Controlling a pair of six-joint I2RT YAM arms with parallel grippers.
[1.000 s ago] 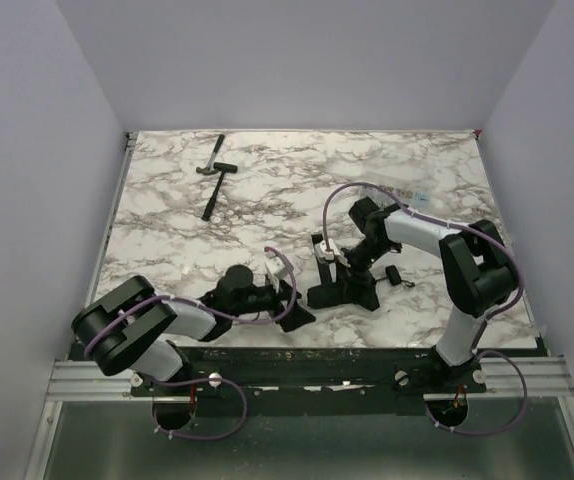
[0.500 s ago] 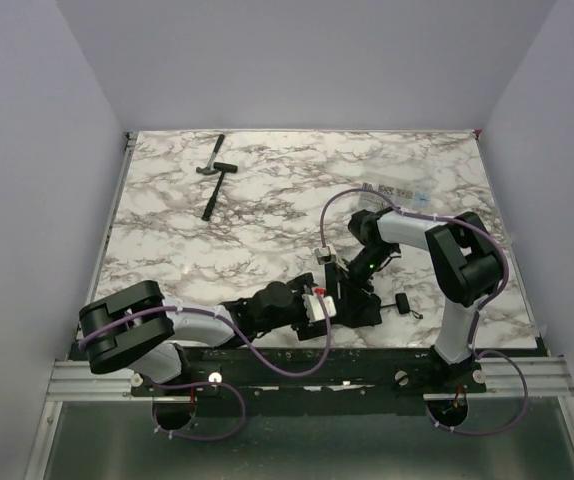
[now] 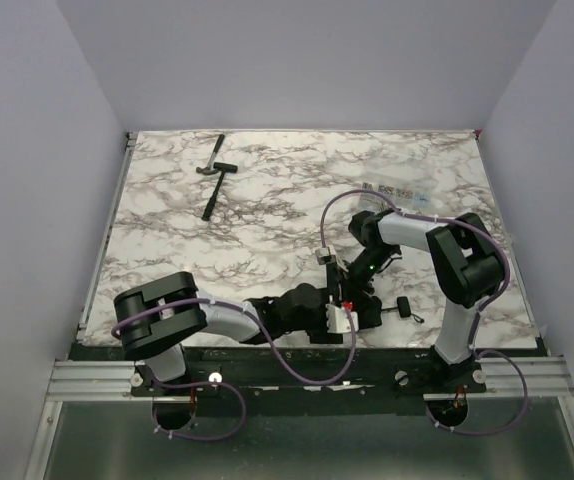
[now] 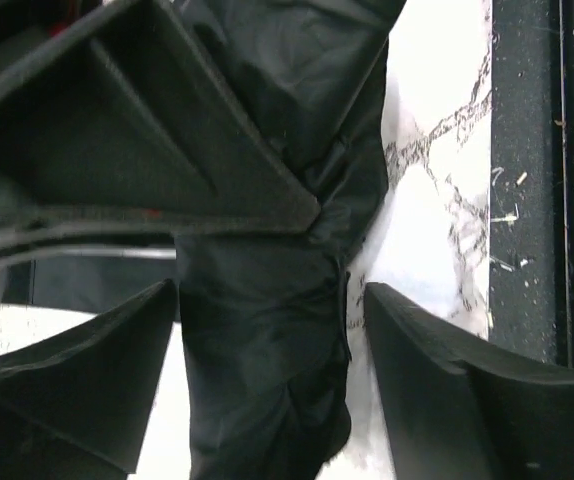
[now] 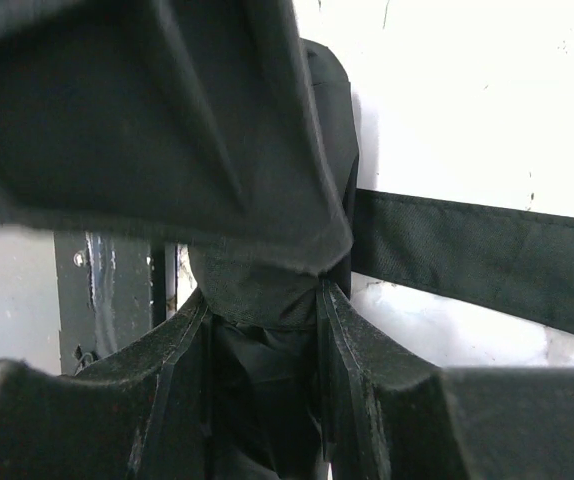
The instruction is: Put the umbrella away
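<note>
Plain pale walls enclose a marble-patterned table (image 3: 267, 230) that fills the middle of the top view, with a dark metal rail along its near edge at the bottom of the frame.

Left arm (image 3: 227, 322): lies low along the bottom edge of the table and reaches right toward bottom centre.

Right arm (image 3: 467, 265): rises from the lower right, folds at the elbow, and doubles back left and down to the same bottom-centre spot.

Umbrella (image 3: 372, 312): lies folded as a crumpled black bundle at bottom centre of the top view, close to the near edge, between the two wrists. Its small handle (image 3: 403, 305) sticks out to the right on bare marble.

Left gripper (image 4: 267, 290): jaws stand wide and straddle the dark fabric (image 4: 257, 380). In the left wrist view marble shows between the cloth and the right-hand finger (image 4: 437, 390), so that side is clear of it. Contact on the other side cannot be judged.

Right gripper (image 5: 262, 300): jaws are narrowed and pinch a fold of the canopy (image 5: 267, 400). A flat black strap (image 5: 477, 260) runs from the bundle to the right edge of the right wrist view.

Black-handled hammer (image 3: 215, 195): lies in the upper left of the table, well apart from both arms.

Clear packet (image 3: 397, 192): lies right of centre beyond the right arm, its contents too small to identify.
</note>
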